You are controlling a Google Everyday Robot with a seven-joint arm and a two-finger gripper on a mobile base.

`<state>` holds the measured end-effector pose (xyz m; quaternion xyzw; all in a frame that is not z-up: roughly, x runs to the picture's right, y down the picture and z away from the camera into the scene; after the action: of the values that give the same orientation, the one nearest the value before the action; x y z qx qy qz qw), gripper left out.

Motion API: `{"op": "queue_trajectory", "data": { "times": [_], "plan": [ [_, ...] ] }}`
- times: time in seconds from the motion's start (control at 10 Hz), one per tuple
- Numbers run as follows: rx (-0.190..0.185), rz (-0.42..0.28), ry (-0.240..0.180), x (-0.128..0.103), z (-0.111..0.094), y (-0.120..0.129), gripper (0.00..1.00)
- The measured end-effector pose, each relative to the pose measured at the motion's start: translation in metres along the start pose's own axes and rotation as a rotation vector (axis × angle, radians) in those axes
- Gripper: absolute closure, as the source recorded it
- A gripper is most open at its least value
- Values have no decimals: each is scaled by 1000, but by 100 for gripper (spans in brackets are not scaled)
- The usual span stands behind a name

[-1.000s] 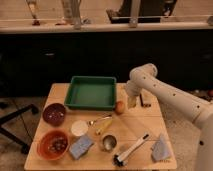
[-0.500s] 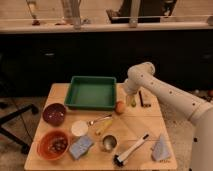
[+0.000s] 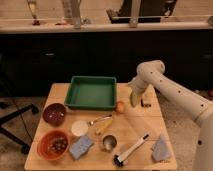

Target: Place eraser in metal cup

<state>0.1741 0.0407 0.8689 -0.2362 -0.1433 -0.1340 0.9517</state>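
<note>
The eraser [image 3: 145,104] is a small dark block lying near the back right edge of the wooden table [image 3: 135,125]. My gripper [image 3: 134,98] hangs from the white arm just to the left of the eraser, low over the table, with a yellow-green shape at its tip. The metal cup [image 3: 109,142] stands upright near the front middle of the table, well in front of and to the left of the gripper.
A green tray [image 3: 92,93] lies at the back. An orange fruit [image 3: 120,106] is beside the gripper. Also on the table are a maroon bowl [image 3: 54,113], orange bowl [image 3: 54,144], white cup [image 3: 79,128], blue-grey sponge [image 3: 81,146], brush [image 3: 131,150] and grey cloth [image 3: 161,148].
The arm has moved only a little and its gripper has stayed at about the same height, beside the eraser. The objects on the table have not moved.
</note>
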Motion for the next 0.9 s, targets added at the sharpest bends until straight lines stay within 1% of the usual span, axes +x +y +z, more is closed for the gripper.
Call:
{"op": "queue_trajectory", "data": {
  "times": [0.1,0.3,0.4,0.7,0.9],
  "plan": [
    [-13,-15,0,4,-1,1,20],
    [-54,-57,4,17,-3,5,20],
    [-67,-71,7,22,-4,6,20],
    [-122,-135,18,38,-12,9,20],
    [-170,-193,21,47,-17,8,20]
  ]
}}
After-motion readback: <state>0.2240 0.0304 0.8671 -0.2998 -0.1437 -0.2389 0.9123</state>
